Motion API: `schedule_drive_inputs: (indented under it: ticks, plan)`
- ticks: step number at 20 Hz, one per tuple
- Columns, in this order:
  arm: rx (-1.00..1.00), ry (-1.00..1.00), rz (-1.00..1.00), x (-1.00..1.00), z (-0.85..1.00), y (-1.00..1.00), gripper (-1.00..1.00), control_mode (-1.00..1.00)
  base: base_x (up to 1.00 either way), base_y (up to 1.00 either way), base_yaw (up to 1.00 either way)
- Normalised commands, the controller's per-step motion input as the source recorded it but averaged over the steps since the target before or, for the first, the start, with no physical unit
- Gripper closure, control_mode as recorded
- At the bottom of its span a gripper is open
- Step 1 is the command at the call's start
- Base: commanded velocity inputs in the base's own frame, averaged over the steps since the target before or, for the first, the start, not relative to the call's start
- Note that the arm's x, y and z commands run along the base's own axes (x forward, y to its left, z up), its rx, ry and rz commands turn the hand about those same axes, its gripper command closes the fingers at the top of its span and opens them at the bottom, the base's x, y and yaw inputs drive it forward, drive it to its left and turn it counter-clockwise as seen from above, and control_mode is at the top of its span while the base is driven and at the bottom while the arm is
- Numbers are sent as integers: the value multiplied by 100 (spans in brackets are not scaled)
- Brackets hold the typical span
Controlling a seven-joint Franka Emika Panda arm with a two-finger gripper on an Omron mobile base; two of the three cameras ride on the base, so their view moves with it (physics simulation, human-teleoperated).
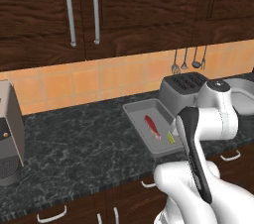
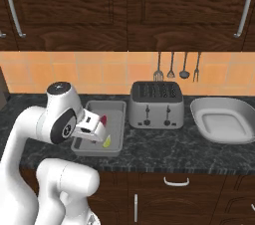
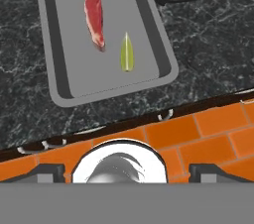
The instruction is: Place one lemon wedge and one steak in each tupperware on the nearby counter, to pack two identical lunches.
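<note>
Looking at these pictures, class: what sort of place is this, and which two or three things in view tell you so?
Most likely a home kitchen, computer-rendered. A four-slot toaster stands on a marbled stone counter, cooking utensils hang against an orange tiled wall, and a grey tray holds a steak and a lemon wedge.

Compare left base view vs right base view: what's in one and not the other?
Left base only: a grey appliance at the counter's left end.

Right base only: all of the pale tub, which looks empty, right of the toaster; the left view catches just its edge.

Both: the grey tray with one steak and one lemon wedge lying apart inside, the toaster, hanging utensils, the marbled counter, and the arm.
</note>
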Motion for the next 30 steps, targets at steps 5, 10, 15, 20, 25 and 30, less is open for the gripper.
schedule_drive_inputs:
  ticks: [5, 10, 15, 20, 25, 30]
  plan:
    - [0, 0, 0, 0, 0, 0, -100, -100, 0, 0, 0]
    - [0, 0, 0, -7, 0, 0, -100, 100, -48, -28, -9]
    - [0, 0, 0, 0, 0, 0, -100, 100, -99, -85, -29]
    - [0, 0, 0, 0, 0, 0, -100, 100, -69, -100, -23]
    - [0, 0, 0, 0, 0, 0, -100, 100, -32, -100, 10]
    - [0, 0, 0, 0, 0, 0, -100, 100, 0, -100, 38]
